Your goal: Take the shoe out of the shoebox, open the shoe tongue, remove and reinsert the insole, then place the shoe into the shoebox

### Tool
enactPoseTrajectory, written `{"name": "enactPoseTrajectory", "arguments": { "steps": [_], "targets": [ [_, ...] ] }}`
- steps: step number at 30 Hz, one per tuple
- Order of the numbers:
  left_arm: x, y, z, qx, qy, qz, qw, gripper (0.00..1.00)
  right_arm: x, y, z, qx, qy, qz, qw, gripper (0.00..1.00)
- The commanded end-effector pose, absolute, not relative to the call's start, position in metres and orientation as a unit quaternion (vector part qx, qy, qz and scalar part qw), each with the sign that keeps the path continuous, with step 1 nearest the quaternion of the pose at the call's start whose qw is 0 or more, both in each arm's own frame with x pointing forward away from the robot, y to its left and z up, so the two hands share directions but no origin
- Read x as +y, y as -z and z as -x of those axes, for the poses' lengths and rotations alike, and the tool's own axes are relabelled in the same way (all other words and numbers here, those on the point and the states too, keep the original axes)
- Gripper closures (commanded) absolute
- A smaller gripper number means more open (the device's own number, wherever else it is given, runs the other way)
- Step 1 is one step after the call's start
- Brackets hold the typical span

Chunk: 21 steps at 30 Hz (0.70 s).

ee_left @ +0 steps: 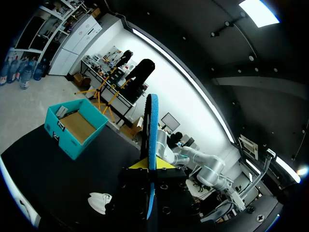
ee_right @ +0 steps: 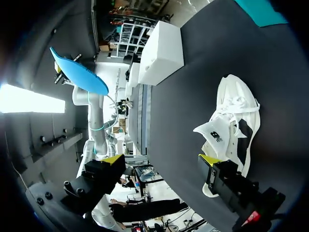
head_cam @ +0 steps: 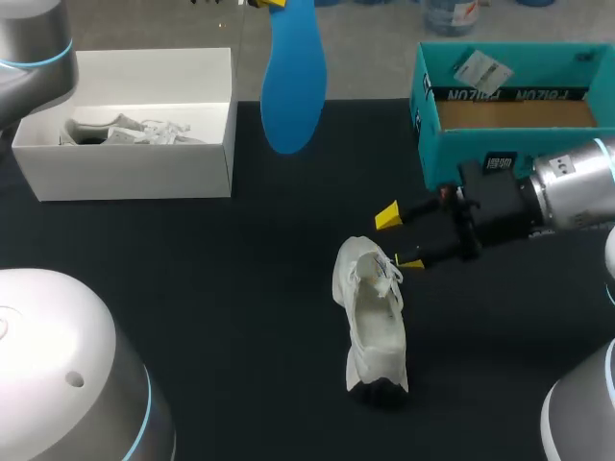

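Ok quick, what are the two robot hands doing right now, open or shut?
Left gripper: shut on the blue insole, held up above the table.
Right gripper: open, holding nothing, right beside the white shoe.

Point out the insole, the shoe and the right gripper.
insole [head_cam: 293,86]: head view, middle of its blue face.
shoe [head_cam: 374,325]: head view, middle of the white upper.
right gripper [head_cam: 400,239]: head view, midway between its two yellow tips.

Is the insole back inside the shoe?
No, the blue insole is held up by the left gripper above the table, well apart from the white shoe.
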State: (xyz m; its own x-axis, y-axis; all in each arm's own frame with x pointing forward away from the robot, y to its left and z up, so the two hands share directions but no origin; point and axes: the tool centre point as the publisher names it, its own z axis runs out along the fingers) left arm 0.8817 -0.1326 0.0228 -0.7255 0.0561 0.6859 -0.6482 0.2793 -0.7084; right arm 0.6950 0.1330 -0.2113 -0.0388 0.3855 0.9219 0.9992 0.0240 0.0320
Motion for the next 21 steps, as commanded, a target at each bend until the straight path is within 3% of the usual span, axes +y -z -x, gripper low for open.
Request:
{"name": "enactPoseTrajectory", "arguments": {
  "steps": [1, 21],
  "targets": [
    [-0.133, -0.022, -0.88, -0.736, -0.567, -0.201, 0.31, 1.0, 0.136, 0.211, -0.693, -0.589, 0.417, 0.562, 0.403, 0.0],
    [-0.133, -0.022, -0.88, -0.736, -0.567, -0.201, 0.31, 1.0, 0.16, 0.18, -0.713, -0.576, 0.445, 0.531, 0.434, 0.0]
  ]
}}
